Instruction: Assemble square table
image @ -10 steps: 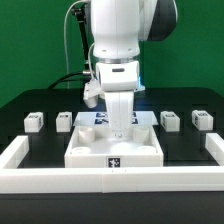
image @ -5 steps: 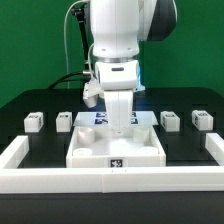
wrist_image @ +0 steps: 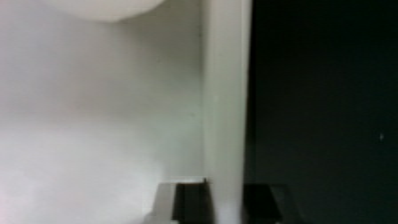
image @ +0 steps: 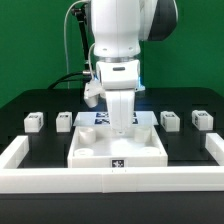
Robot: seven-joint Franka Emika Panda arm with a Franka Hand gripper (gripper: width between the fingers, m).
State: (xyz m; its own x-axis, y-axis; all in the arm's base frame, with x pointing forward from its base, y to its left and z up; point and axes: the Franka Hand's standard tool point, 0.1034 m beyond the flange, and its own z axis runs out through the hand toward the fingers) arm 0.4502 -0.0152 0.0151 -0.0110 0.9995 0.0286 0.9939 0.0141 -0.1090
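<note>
The square table's white slab (image: 115,150) lies flat at the middle of the black surface, with a black-white tag on its near side. My gripper (image: 122,131) reaches straight down onto the slab's far edge. In the wrist view the two dark fingers (wrist_image: 191,203) straddle the slab's thin white rim (wrist_image: 226,100) and are shut on it, with the slab's flat face (wrist_image: 98,120) to one side. Two small white legs (image: 35,121) (image: 65,120) stand on the exterior view's left. Two more legs (image: 169,120) (image: 201,119) stand on its right.
A long white rail (image: 110,180) borders the black surface along the front and both sides. The marker board (image: 98,117) lies just behind the slab, partly hidden by the arm. Cables hang behind the arm.
The fingers have closed onto the slab's far rim. The slab has shifted slightly to the exterior view's right; the arm and the legs stay where they were.
</note>
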